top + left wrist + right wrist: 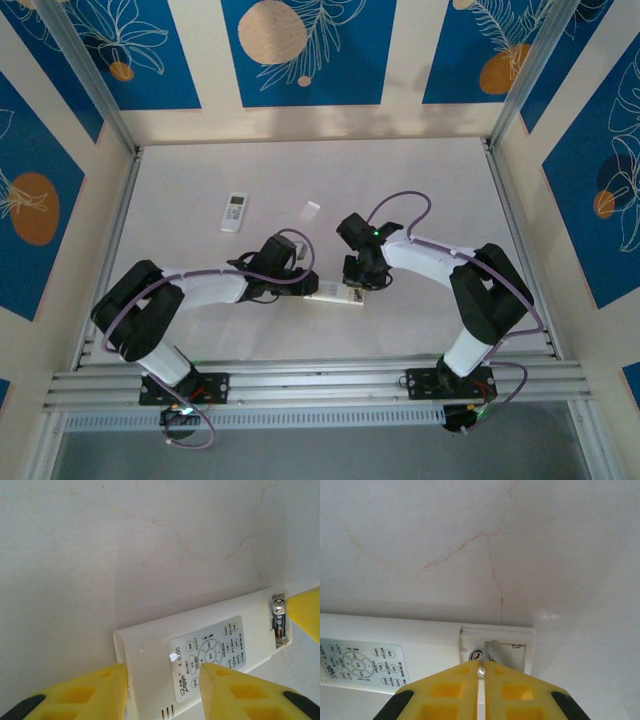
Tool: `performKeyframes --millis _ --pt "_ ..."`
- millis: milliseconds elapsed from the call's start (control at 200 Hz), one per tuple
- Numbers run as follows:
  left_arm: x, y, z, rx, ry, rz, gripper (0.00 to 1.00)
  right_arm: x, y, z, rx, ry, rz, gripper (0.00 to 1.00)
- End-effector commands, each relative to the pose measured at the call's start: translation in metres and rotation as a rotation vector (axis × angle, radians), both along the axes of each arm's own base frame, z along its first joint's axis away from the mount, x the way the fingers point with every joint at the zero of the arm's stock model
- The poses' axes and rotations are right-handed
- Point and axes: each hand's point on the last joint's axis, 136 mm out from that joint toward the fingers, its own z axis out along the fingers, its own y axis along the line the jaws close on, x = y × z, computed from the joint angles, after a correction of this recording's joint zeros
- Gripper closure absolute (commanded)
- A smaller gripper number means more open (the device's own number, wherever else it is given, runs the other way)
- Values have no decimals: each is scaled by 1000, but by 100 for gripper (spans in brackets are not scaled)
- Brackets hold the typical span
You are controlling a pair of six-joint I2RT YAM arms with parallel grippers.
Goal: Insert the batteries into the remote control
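Left arm [200,290]: base at 7 o'clock, elbow out toward 9 o'clock, forearm reaching toward 3 o'clock.
Left claw [159,668]: fingers part-way apart, clamped across one end of the remote control [150,647].
Right arm [430,260]: base at 5 o'clock, elbow raised, forearm reaching toward 9 o'clock, wrist bent down.
Right claw [480,666]: fingers pressed together, pointing down.
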Motion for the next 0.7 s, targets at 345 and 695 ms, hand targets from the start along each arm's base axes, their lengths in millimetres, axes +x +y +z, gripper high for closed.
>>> performKeyframes --millis 345,695 --pt "-8 0 4 5 4 -11 55 -8 -8 0 -14 1 58 70" --pt "-6 1 6 9 -5 -8 54 -11 -17 -21 -121 25 93 82"
